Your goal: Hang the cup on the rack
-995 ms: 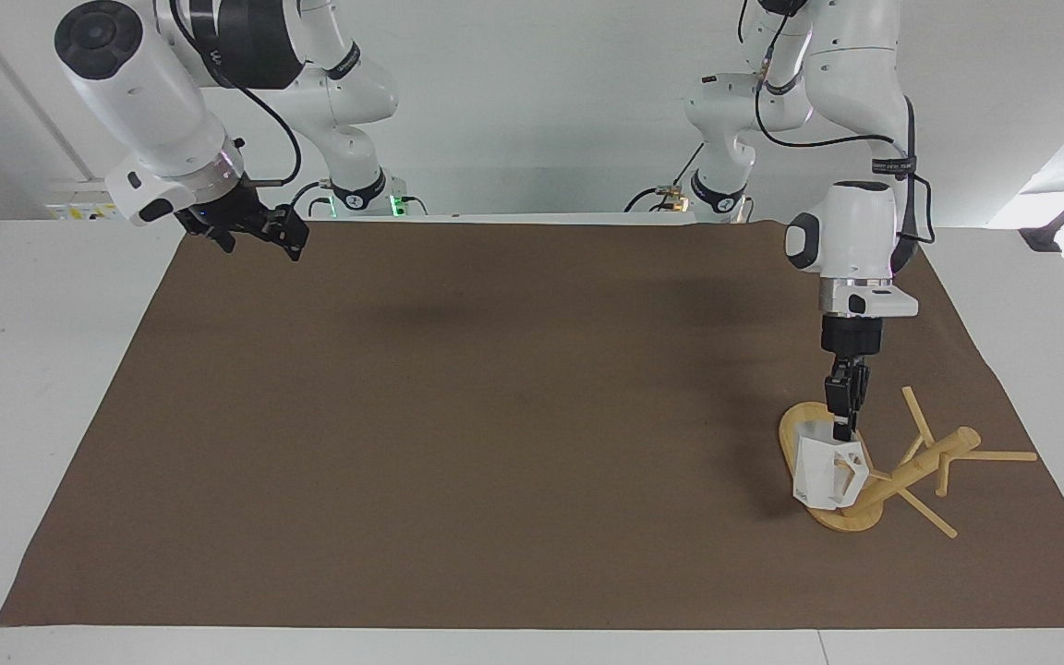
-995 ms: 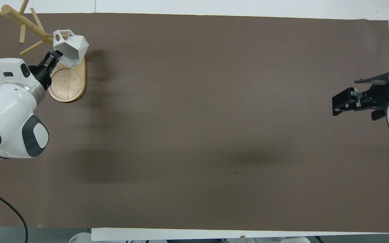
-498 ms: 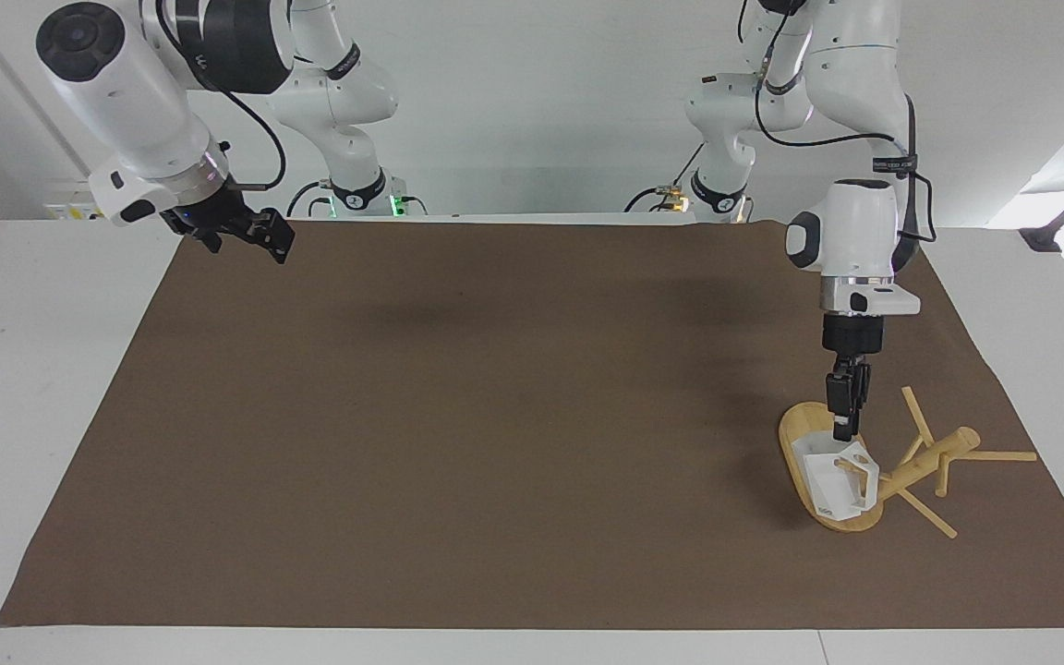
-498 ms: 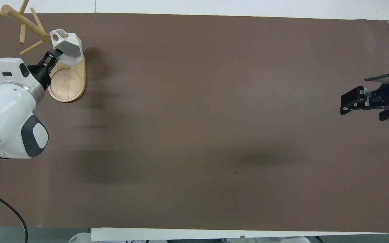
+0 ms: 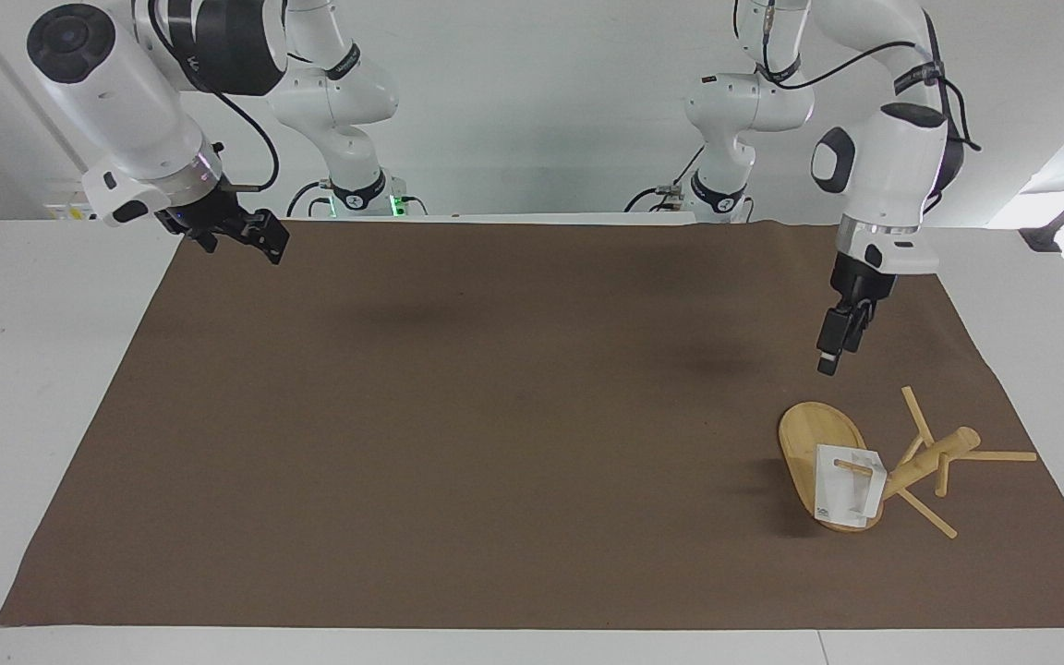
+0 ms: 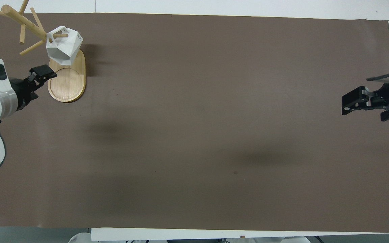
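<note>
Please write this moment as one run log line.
white faceted plastic cup: hanging on peg of light bamboo rack | left gripper: raised over the brown mat, empty | right gripper: waiting, empty

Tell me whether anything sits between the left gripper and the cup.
Nothing visible does. The cup hangs by its handle on a peg of the rack, and the left gripper is raised, holding nothing, over the brown mat beside the rack's base.

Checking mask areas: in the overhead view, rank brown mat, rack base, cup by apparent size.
1. brown mat, by far the largest.
2. rack, its oval base.
3. cup, hanging on a peg, smallest; it sits higher, nearer the camera, so the gap to the base may be understated.
</note>
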`<state>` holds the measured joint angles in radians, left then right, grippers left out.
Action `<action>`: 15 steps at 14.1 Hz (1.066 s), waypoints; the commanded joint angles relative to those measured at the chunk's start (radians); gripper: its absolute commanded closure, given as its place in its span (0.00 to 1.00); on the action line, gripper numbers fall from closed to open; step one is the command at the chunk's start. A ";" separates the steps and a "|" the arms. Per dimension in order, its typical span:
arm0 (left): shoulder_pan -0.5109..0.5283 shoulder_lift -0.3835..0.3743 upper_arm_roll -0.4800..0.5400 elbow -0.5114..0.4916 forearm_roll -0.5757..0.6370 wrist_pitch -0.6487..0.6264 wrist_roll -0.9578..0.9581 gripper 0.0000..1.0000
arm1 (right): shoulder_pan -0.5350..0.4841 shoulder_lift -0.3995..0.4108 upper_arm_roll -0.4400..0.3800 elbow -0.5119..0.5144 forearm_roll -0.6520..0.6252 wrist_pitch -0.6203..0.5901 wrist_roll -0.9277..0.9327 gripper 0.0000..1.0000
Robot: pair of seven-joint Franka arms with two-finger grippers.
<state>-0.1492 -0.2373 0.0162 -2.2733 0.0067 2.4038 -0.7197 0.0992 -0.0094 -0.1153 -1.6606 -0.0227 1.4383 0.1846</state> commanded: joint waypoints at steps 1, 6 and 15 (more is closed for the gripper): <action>0.016 -0.077 0.005 0.056 -0.001 -0.263 0.150 0.01 | -0.003 -0.015 0.003 -0.022 -0.003 0.016 0.015 0.01; 0.062 0.057 0.010 0.435 -0.001 -0.762 0.504 0.01 | -0.003 -0.021 0.003 -0.022 -0.003 0.016 0.015 0.01; 0.063 0.259 0.004 0.732 0.012 -0.976 0.695 0.00 | -0.003 -0.021 0.003 -0.022 -0.002 0.016 0.015 0.01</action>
<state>-0.0802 -0.0376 0.0244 -1.6299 0.0074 1.4728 -0.0475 0.0992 -0.0103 -0.1153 -1.6607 -0.0227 1.4383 0.1846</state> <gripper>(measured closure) 0.004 0.004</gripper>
